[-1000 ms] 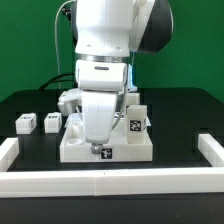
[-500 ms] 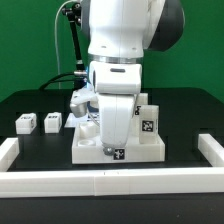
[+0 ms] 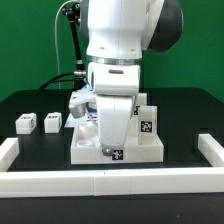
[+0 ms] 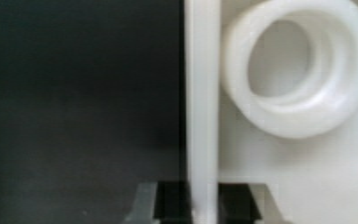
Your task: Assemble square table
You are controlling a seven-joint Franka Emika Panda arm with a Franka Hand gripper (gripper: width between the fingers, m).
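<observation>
Firmly, tool (image 4: 201, 200) tight on tabletop (image 3: 142, 151) upright edge, legs (image 3: 25, 123) well apart.

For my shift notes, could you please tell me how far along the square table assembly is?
Done: one tagged leg stands on the tabletop, on the exterior view's right; how firmly is unclear. In hand: the gripper is shut on the tabletop's thin wall. Left: two loose legs lie beside it.

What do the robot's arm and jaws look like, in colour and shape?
The arm is white, with thick rounded segments and a dark grey cap at one joint. A thin black cable runs beside it. The gripper has a white boxy body; its jaws look black in the wrist view.
</observation>
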